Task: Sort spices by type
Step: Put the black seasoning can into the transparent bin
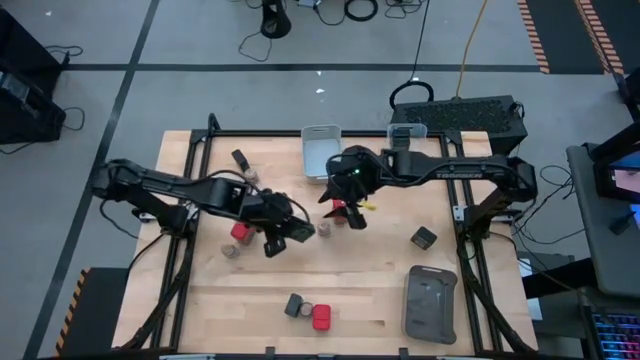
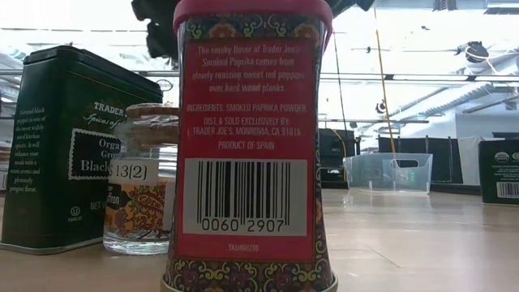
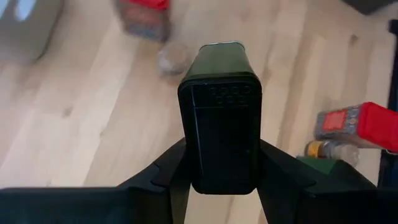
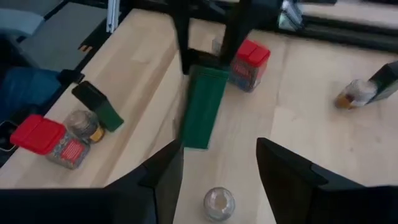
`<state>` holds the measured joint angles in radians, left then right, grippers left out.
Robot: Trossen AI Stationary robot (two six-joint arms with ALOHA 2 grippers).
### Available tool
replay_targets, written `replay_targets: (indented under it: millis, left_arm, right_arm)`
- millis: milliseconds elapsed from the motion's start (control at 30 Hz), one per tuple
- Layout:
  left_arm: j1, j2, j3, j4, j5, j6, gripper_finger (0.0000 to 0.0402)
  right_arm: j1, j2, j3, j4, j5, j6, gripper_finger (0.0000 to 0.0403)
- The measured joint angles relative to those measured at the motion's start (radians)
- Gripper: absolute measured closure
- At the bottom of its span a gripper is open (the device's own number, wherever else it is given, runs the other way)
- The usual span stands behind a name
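My left gripper [image 1: 280, 238] is over the table's left middle, shut on a dark green spice tin [image 3: 219, 118], which also shows in the right wrist view [image 4: 202, 106]. My right gripper [image 4: 217, 168] hovers at the table's centre, open, with nothing between its fingers. A round jar [image 4: 217, 202] stands on the table below it. A red-capped spice [image 1: 341, 207] shows by the right gripper. Another red-capped one [image 1: 240, 232] and a jar [image 1: 232, 251] stand left of the left gripper. A dark tin, a jar and a red-capped one [image 1: 320, 317] are grouped near the front edge. My left gripper pinches the dark green tin between its two fingers [image 3: 171, 171], on two opposite sides at its lid end [image 3: 217, 162]. The fingers slant down from the table's left. The tin hangs tilted below them, its other end [image 4: 196, 142] well above the wood.
A grey bin [image 1: 320, 150] and a clear bin [image 1: 407, 132] stand at the far edge, and a dark grey tray [image 1: 430, 303] at the front right. A lone dark tin [image 1: 423, 237] stands right of centre, and a tin [image 1: 240, 158] and a jar [image 1: 250, 178] at the far left.
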<state>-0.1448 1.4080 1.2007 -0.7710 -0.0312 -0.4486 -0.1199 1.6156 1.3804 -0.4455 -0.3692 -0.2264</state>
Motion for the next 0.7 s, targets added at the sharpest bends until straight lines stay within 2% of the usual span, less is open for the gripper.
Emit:
replay_targets:
  millis: [433, 700]
  left_arm:
    - [0.028, 0.045, 0.0, 0.085, -0.01, 0.177, 0.0248]
    - [0.044, 0.055, 0.0, 0.14, -0.056, 0.204, 0.0248]
  right_arm:
    - [0.03, 0.048, 0.0, 0.131, 0.0, 0.07, 0.013]
    - [0.03, 0.047, 0.0, 0.137, 0.001, 0.096, 0.0116]
